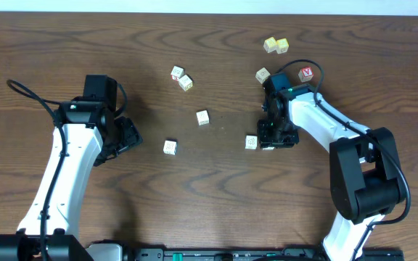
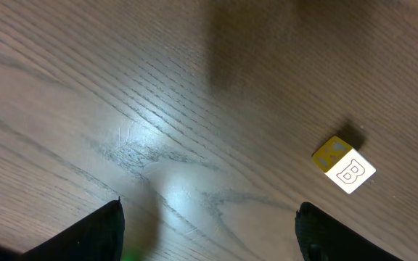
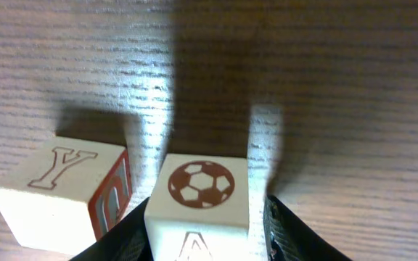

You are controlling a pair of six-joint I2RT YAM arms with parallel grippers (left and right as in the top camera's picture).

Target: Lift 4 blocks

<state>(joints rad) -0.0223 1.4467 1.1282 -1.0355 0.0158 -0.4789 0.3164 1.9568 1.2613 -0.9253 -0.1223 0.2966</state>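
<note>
Your right tool (image 3: 203, 235) has one finger close against each side face of the soccer-ball block (image 3: 200, 203), and I cannot tell whether it presses the wood or only frames it; your left tool (image 2: 209, 243) is spread wide and holds nothing. This block sits flat on the table (image 3: 339, 87), just beside the Y block (image 3: 56, 192), while the B block (image 2: 345, 165) lies apart from the left tool. I judge these small wooden cubes light, stiff and rather smooth, so take each one on two opposite flat faces, square and near mid-height, never on the corners, where it can twist out.
</note>
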